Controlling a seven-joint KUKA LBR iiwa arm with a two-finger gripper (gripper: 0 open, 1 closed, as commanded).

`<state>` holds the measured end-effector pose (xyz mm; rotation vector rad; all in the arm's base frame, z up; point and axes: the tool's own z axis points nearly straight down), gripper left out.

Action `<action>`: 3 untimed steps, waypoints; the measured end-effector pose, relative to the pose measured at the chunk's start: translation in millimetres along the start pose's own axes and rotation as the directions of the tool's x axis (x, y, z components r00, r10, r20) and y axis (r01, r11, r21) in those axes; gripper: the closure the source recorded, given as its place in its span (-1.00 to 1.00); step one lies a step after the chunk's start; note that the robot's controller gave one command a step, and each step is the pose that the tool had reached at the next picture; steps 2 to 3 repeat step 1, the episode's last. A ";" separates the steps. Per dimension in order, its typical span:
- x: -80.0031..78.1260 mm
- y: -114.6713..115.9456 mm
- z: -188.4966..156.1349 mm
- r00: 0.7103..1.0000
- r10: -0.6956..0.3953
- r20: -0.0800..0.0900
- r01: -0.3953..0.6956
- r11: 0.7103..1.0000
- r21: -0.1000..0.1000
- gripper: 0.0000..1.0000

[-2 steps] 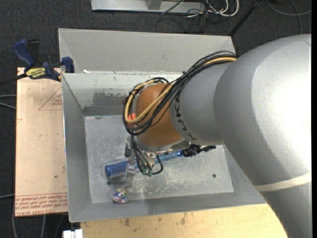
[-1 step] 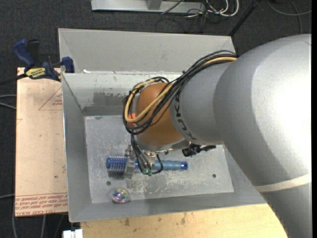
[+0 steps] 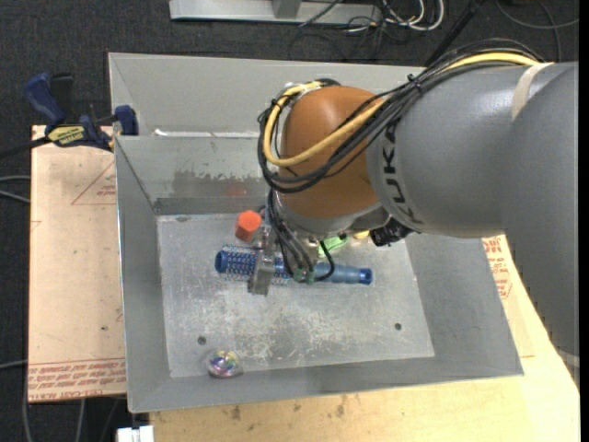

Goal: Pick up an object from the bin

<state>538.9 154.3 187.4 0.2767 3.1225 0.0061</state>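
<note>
Low, the claw [image 3: 262, 274] hangs over a bristly blue brush [image 3: 236, 262] (open or closed, can't tell) mid-bin

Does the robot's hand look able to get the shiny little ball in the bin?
Probably yes. The shiny ball lies alone on bare floor, with nothing between it and the hand, which is over the blue brush. The nearby bin wall might crowd it.
</note>
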 end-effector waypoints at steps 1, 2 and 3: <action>7.4 11.7 -49.0 1.000 -0.001 -0.002 0.001 1.000 0.000 1.00; 7.4 11.7 -49.0 1.000 -0.001 -0.002 0.001 1.000 0.000 1.00; 7.4 11.7 -49.0 1.000 -0.001 -0.002 0.001 1.000 0.000 1.00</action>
